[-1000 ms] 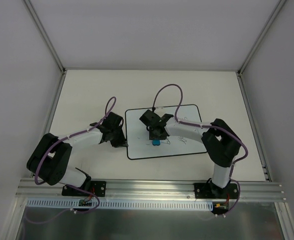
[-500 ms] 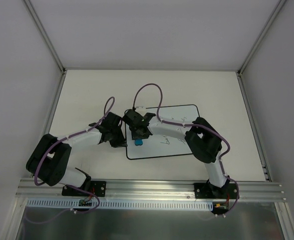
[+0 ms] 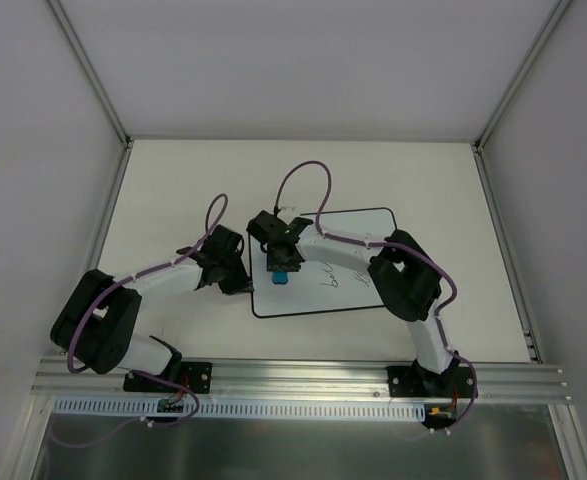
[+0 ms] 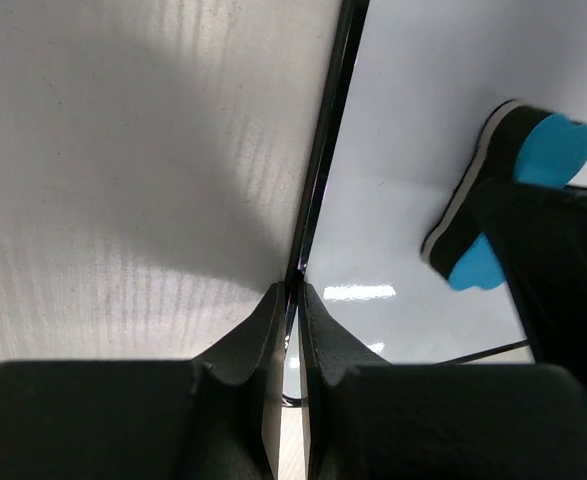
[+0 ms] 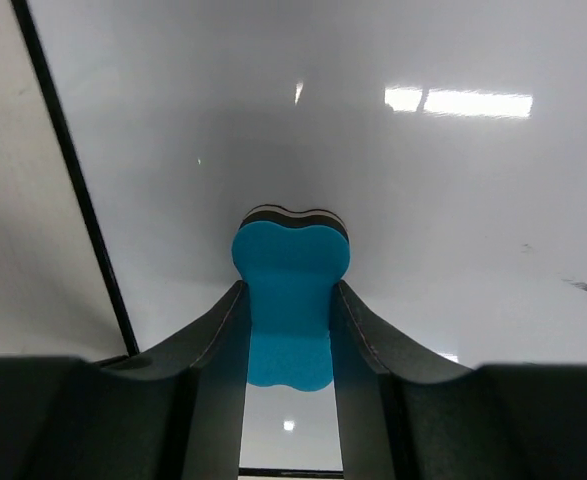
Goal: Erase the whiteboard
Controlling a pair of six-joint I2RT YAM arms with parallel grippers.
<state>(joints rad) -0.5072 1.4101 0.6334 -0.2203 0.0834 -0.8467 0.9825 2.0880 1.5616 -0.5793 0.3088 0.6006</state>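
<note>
The right claw (image 5: 290, 292), clamped on a blue foam eraser (image 5: 291, 255), sits over a clean patch of the flat white whiteboard (image 5: 453, 180). To its right, black handwriting (image 3: 335, 279) awaits wiping. The left claw (image 4: 295, 292) pinches the board's edge.

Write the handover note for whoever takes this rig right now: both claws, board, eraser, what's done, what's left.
Left claw: shut on the left edge of the flat white rectangular whiteboard, holding it.
Right claw: shut on the small blue foam eraser, set against the board near its left edge.
Done: the board's left part around the eraser looks clean.
Left: black cursive handwriting shows from mid-board toward the right; likely next, wipe rightward over it.
</note>
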